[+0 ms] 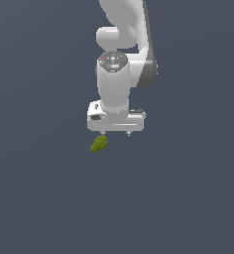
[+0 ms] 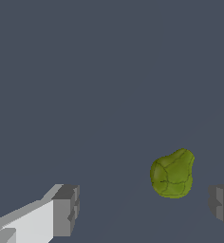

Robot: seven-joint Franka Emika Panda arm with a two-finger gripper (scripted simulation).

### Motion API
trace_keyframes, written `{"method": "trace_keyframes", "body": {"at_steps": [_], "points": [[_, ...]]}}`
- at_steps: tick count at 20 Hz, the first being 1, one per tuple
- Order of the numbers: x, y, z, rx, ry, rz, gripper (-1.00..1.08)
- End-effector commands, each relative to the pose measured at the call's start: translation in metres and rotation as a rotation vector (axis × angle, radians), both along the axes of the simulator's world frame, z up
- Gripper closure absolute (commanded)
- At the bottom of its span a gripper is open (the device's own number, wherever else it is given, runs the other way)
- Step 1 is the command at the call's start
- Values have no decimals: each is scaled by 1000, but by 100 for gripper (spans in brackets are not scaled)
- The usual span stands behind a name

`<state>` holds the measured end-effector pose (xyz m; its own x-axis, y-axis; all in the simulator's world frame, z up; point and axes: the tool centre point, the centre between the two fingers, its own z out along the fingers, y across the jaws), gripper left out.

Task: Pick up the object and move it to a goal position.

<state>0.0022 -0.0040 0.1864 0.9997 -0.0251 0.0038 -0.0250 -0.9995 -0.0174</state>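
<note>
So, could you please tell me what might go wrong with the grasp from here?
1. The olive-green piece sits off-centre between the open claw fingers, close to one finger, so closing may nudge it aside.
2. It is small and lumpy, so the grip could slip.
3. In the exterior view it lies by one fingertip; descending could strike it.

Flat, even simulator light on a dull ground; sharp, no glare, shadows faint.

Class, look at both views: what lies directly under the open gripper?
Under the gripper, the olive-green object lies between the fingers, nearer one, on the plain grey surface. Its underside is hidden.
</note>
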Motion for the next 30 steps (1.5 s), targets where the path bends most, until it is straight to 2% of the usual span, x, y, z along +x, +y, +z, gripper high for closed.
{"method": "trace_keyframes", "body": {"at_steps": [1,10,18,24,30], "points": [[0,0,0,0,0,0,-92],[5,-14,22,-13,-41,-24,-92],[5,-15,20,-12,-39,-44,-92],[2,-19,11,-7,-35,-123,-92],[-2,-27,-3,0,-26,-260,-92]]}}
